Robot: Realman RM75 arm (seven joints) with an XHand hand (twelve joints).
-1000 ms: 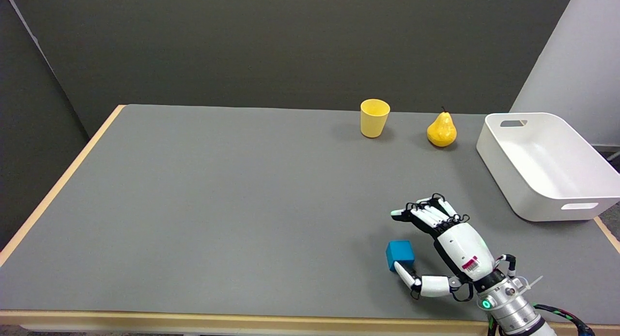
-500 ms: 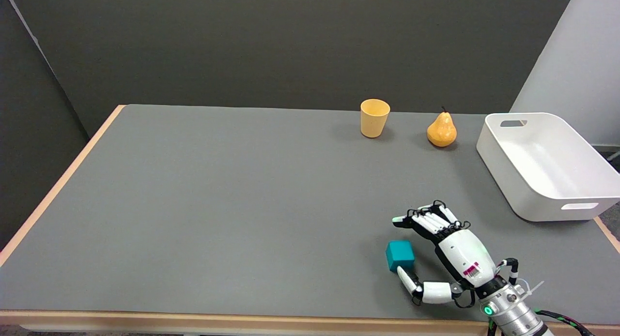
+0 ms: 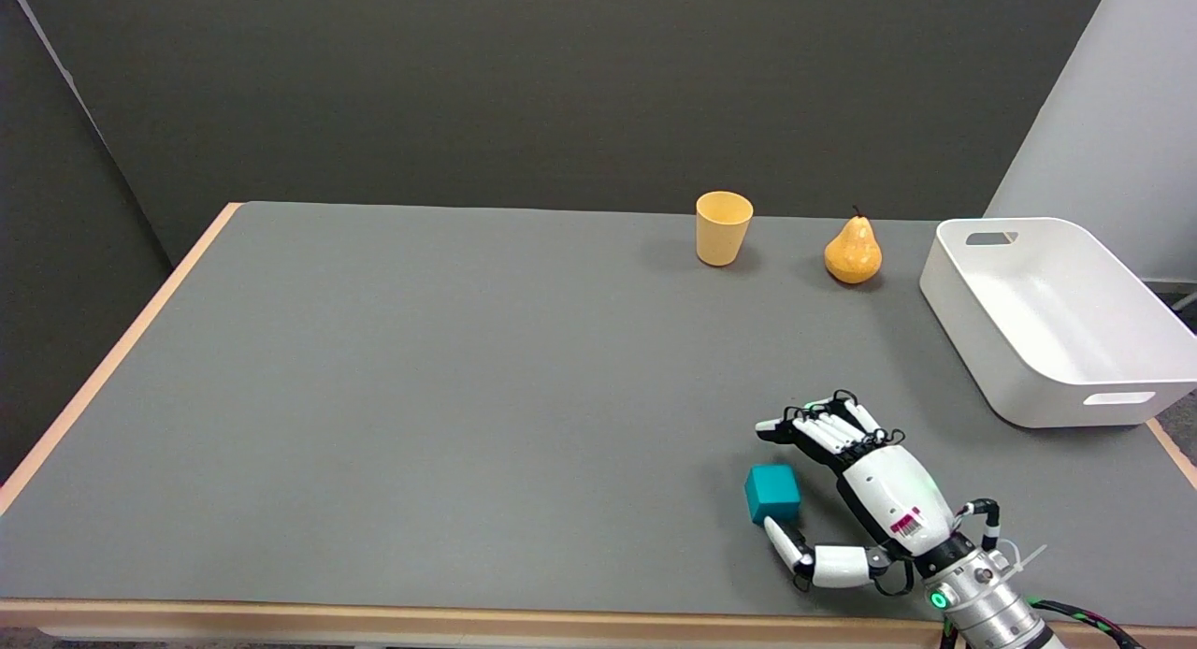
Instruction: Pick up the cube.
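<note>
- Cube [image 3: 772, 494], teal, sits flat on the grey table [image 3: 421, 396], near-right part, not far from the near edge. Top + two side faces visible; its right side partly in shadow of the hand.
- Right hand [image 3: 846, 495] comes in from the lower right, palm side facing left toward the cube, back of hand toward cam.
- Hand is spread wide, holding nothing: thumb [image 3: 785, 544] sticks out left along the table, just near of the cube; the other fingers [image 3: 823, 429] reach left just far of the cube. Cube lies in the gap between them.
- Thumb tip looks v. close to the cube's near bottom corner; can't tell if touching or a hair apart. Far fingers clearly apart from the cube.
- Palm side hidden from cam, so can't see clearance btw palm and cube's right face.
- Wrist + forearm cut off at the bottom-right frame edge; green light on the wrist ring.
- Yellow cup [image 3: 723, 228], upright, far side of table, right of centre.
- Pear [image 3: 852, 250], yellow-orange, stem up, just right of the cup, apart from it.
- White bin [image 3: 973, 294] at the far right, handle slots at both ends; right part cut off by the frame edge, overhangs the table's right edge.
</note>
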